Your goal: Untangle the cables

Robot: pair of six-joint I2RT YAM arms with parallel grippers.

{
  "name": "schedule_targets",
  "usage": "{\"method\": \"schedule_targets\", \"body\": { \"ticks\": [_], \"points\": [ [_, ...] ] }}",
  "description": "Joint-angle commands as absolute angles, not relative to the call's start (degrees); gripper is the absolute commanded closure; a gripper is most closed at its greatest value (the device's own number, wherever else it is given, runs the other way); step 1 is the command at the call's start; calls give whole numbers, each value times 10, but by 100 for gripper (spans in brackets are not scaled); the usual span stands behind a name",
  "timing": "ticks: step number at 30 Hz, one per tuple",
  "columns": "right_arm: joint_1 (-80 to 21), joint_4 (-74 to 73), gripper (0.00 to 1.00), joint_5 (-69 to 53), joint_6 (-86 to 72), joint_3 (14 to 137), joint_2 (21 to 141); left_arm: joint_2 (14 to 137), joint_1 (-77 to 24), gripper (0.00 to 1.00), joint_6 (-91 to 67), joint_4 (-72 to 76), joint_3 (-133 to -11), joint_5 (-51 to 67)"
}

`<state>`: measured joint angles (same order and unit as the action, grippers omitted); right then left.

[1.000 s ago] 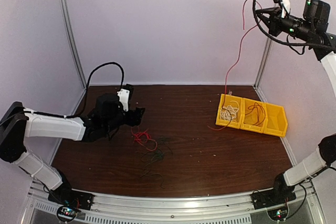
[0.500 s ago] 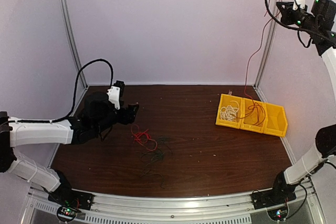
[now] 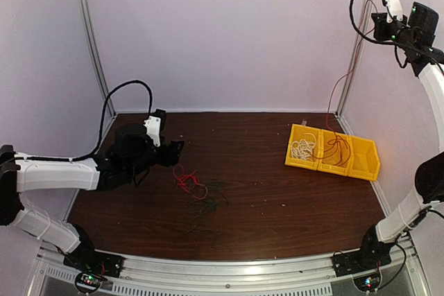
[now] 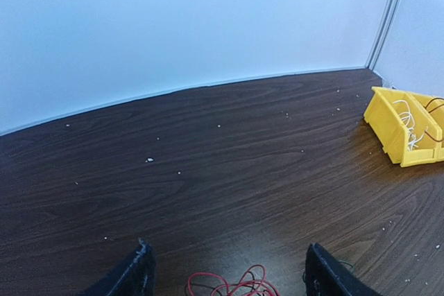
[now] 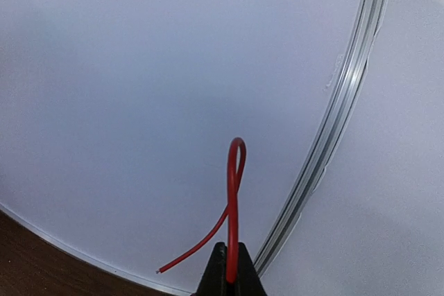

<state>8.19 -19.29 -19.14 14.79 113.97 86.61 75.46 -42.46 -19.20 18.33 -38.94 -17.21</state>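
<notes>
My right gripper [image 3: 377, 31] is raised high at the back right corner and is shut on a red cable [image 3: 338, 88]. That cable hangs down into the middle yellow bin [image 3: 334, 166]. In the right wrist view a red cable loop [image 5: 234, 185] sticks out of the closed gripper [image 5: 227, 268]. My left gripper [image 3: 177, 150] is open, low over the table, just behind a second red cable tangle [image 3: 189, 181]. The left wrist view shows this tangle [image 4: 232, 285] between the fingertips [image 4: 139, 272]. A dark cable [image 3: 208, 206] lies beside it. A white cable [image 3: 302, 148] lies in the left bin.
Three yellow bins [image 3: 364, 166] stand in a row at the right of the table, partly seen in the left wrist view [image 4: 392, 126]. Metal frame posts [image 3: 94, 46] rise at the back corners. White walls enclose the table.
My right gripper has moved right and toward the corner post with the red cable, whose lower part now lies in the middle bin. My left arm has drawn back slightly to the left.
</notes>
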Motion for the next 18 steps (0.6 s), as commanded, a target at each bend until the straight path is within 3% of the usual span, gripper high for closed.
{"method": "schedule_targets", "body": {
  "ticks": [1, 8, 18],
  "points": [
    [90, -156, 100, -209, 199, 1074, 854, 770, -420, 25, -188, 198, -389, -176],
    [90, -204, 100, -310, 370, 932, 859, 780, -421, 25, -195, 204, -386, -171],
    [90, -219, 100, -293, 428, 749, 860, 784, -420, 25, -209, 215, -362, -173]
  ]
}}
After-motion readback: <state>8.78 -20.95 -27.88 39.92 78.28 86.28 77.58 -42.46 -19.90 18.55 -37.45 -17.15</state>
